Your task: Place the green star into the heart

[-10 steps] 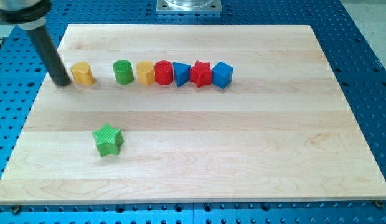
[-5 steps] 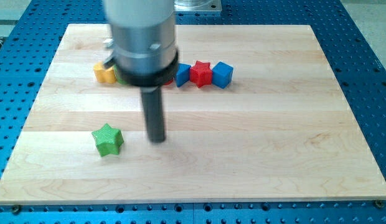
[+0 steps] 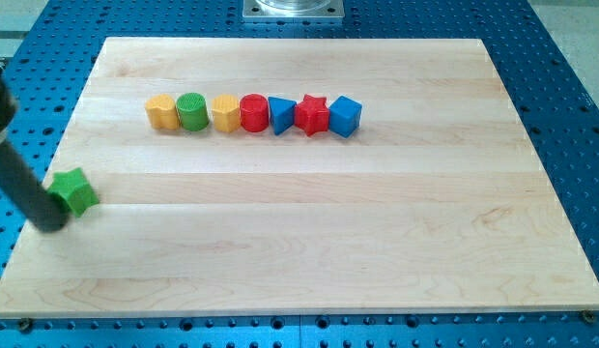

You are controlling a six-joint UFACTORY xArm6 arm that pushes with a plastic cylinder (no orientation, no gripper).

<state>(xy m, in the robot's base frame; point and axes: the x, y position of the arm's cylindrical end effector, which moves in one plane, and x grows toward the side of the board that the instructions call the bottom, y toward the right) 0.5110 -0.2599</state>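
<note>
You see my tip [image 3: 50, 223] touching the green star [image 3: 73, 189] at the board's [image 3: 396, 232] left edge; the rod grips nothing. The block row [image 3: 253, 113] sits well apart.

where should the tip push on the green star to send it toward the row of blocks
No gripper here, so it is a push. Contact the green star on its lower-left face and drive up and to the view's right. My tip sits right at that corner now, near the board's left edge; the row, starting with the yellow block, lies that way.
</note>
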